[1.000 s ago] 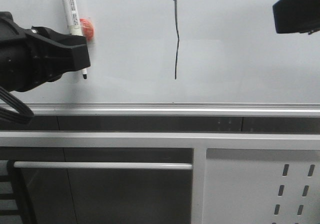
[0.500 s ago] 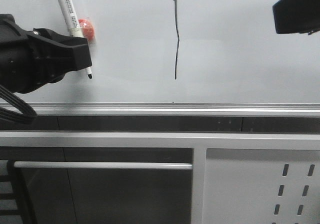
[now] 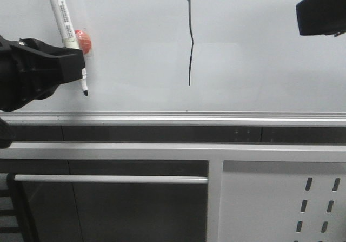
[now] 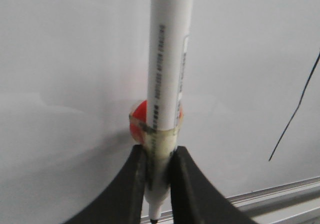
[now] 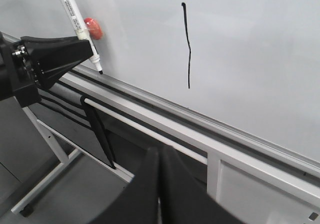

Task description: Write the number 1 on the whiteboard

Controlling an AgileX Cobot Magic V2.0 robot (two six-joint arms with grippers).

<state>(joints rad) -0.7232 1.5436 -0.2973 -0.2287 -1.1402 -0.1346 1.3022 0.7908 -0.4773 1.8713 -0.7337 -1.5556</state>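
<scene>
Near the whiteboard's (image 3: 259,47) left edge, the left gripper (image 4: 158,176) pinches a white marker (image 3: 64,21), tip just above the bottom rail (image 3: 216,116). Toward the board's middle, the number 1 (image 3: 190,41) looks finished. The right gripper (image 5: 159,176) hangs closed, empty.

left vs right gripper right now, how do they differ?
The left gripper is shut on the marker pen; the right gripper is shut on nothing. The left gripper sits beside the whiteboard, left of the number 1; the right gripper hangs back. Both are black.
</scene>
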